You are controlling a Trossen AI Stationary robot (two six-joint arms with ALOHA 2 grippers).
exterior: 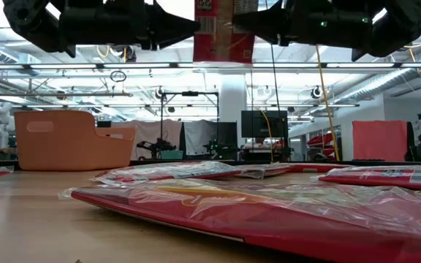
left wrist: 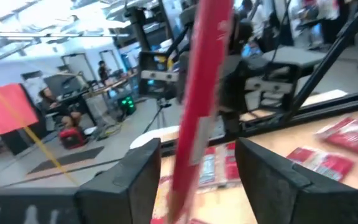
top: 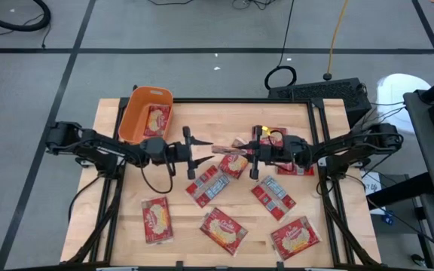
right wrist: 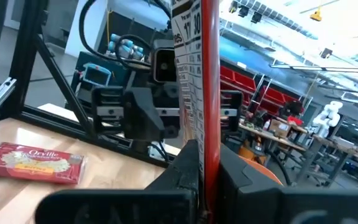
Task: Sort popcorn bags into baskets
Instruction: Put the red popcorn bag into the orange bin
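Seen from above, one popcorn bag is already lodged in the orange basket at the table's far left corner. Seven or so packets are left loose on the wood, among them a near pair. Above the table's middle, a held bag is clenched edge-on by the right gripper, while the left gripper is spread just beside it, grasping nothing.

At table height, the raised bag is shown hanging between both arms.

Both wrist views confirm this: left fingers apart around the packet, right ones pinched on it. Sorting is judged barely begun.
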